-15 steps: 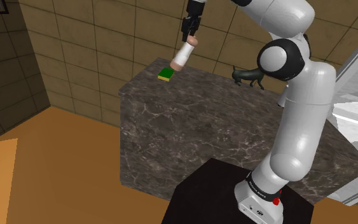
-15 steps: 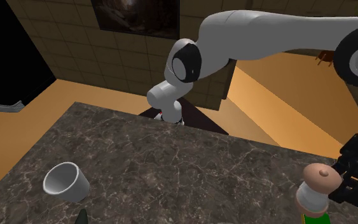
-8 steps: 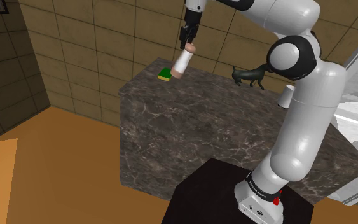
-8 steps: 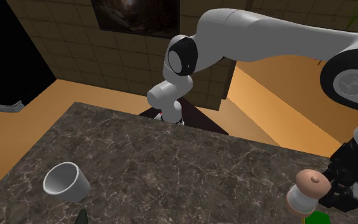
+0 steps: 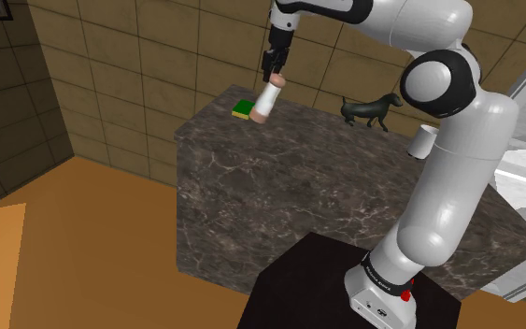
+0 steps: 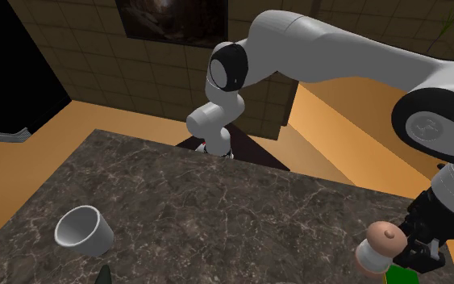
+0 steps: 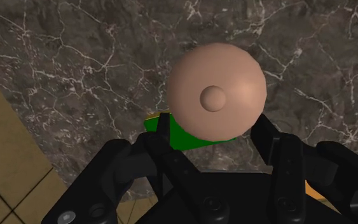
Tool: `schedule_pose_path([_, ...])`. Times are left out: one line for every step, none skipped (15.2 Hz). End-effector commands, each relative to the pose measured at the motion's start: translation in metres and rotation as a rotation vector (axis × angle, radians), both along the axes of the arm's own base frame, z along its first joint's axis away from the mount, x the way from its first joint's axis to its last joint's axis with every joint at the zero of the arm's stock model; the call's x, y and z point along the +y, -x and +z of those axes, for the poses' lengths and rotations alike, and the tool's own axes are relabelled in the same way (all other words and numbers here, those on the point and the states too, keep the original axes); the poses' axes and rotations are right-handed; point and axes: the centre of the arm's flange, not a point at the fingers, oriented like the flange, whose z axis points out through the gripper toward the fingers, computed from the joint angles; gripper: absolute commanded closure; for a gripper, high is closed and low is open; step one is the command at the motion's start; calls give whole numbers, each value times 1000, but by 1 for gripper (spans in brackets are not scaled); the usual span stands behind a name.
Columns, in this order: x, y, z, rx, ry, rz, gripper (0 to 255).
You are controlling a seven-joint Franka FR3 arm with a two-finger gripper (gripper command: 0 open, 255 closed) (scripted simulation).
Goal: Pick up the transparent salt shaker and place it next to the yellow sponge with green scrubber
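1. Salt shaker (image 5: 264, 101): a pale body with a pinkish-tan domed cap. It is not resting free on the surface; it is carried at the far corner of the dark marble counter (image 5: 326, 178). In the shoulder view it hangs tilted, base end lowermost.
2. Gripper (image 5: 273, 75): the black fingers are clamped on the shaker just below its cap. The wrist view shows one finger on each side of the cap (image 7: 217, 92), with no gap.
3. Sponge (image 5: 243, 109): green face up, with a yellow edge visible in the wrist view (image 7: 151, 121). It lies just beside the shaker's base end, towards the shoulder view's left.
4. Change over the last second: the shaker has descended towards the counter and its tilt has lessened. In the second exterior view it has shifted left, off the sponge (image 6: 398, 277) and towards bare counter.
5. Meaning for the task: transport appears nearly complete and the placing step is in hand. Whether the base already touches the counter cannot be determined.
6. Next move, as judged: finish the descent, bring the shaker upright, then release. A tilted release risks toppling it onto the sponge.
7. Surroundings: a white cup (image 6: 80, 227) and a dark dog figurine (image 5: 371, 109) stand well apart from the work point.
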Motion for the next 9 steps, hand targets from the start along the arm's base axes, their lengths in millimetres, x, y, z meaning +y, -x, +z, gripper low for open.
schedule_pose_path([0,0,-1,0,0,0,255])
schedule_pose_path([0,0,-1,0,0,0,255])
schedule_pose_path([0,0,-1,0,0,0,255])
schedule_pose_path([0,0,-1,0,0,0,255])
schedule_pose_path([0,0,-1,0,0,0,255])
schedule_pose_path([0,0,-1,0,0,0,0])
schedule_pose_path([0,0,-1,0,0,0,0])
schedule_pose_path([0,0,-1,0,0,0,0])
schedule_pose_path([0,0,-1,0,0,0,0])
